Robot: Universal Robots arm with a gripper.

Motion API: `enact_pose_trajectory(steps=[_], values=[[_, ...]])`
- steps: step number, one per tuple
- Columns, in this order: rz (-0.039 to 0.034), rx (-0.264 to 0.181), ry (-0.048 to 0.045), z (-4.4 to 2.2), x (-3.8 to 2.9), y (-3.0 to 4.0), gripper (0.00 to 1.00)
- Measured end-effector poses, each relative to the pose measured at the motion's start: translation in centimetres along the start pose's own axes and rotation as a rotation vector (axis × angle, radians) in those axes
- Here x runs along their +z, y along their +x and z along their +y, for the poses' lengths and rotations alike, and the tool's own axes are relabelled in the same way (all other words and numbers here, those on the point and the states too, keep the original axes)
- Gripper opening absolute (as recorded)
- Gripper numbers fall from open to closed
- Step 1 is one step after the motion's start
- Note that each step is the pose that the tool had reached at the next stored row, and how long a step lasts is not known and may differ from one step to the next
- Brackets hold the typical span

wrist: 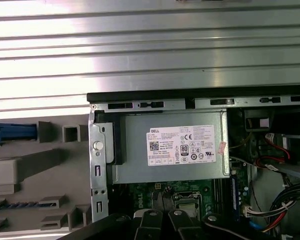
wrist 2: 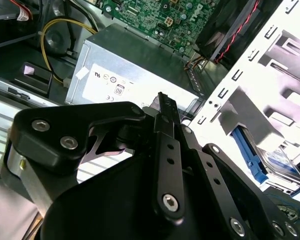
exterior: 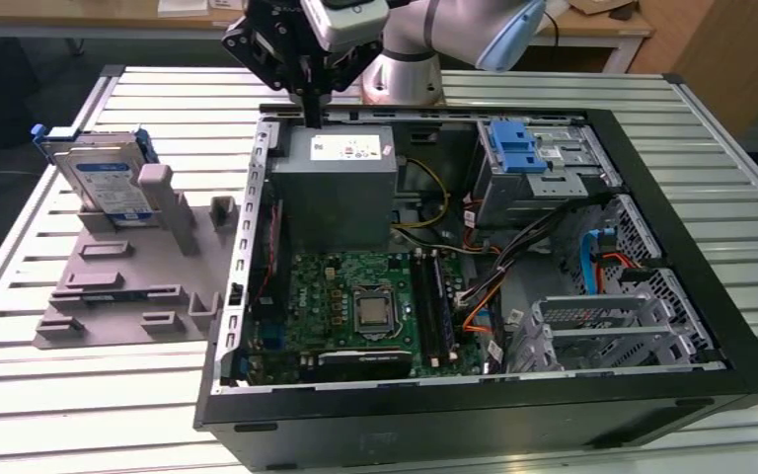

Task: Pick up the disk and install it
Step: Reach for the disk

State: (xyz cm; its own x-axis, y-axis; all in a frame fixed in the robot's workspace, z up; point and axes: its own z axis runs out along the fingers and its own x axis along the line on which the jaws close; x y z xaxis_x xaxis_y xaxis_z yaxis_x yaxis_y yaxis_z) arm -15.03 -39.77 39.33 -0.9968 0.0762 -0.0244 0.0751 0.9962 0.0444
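Silver with a blue caddy, the disk (exterior: 103,180) stands on edge in the grey fixture block (exterior: 103,296) on the slatted metal desk (exterior: 90,415), at the exterior view's left of the open computer case (exterior: 485,415). The end effector (exterior: 313,114) hangs well apart from the disk, over the case's far edge by the power supply (exterior: 340,183), its fingers pressed together on nothing.

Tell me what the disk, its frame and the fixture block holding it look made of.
The disk: silvery metal body with a faint sheen, under a paper-like label. Its caddy: blue plastic, judging by the saturated, moulded look. The fixture block: matte grey, probably plastic, possibly printed; no shine.
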Motion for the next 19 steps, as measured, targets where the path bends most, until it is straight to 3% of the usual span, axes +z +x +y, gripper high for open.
enact_pose_trajectory(steps=[19], values=[[0.0, 0.0, 0.0, -0.05, -0.02, 0.7, 0.11]])
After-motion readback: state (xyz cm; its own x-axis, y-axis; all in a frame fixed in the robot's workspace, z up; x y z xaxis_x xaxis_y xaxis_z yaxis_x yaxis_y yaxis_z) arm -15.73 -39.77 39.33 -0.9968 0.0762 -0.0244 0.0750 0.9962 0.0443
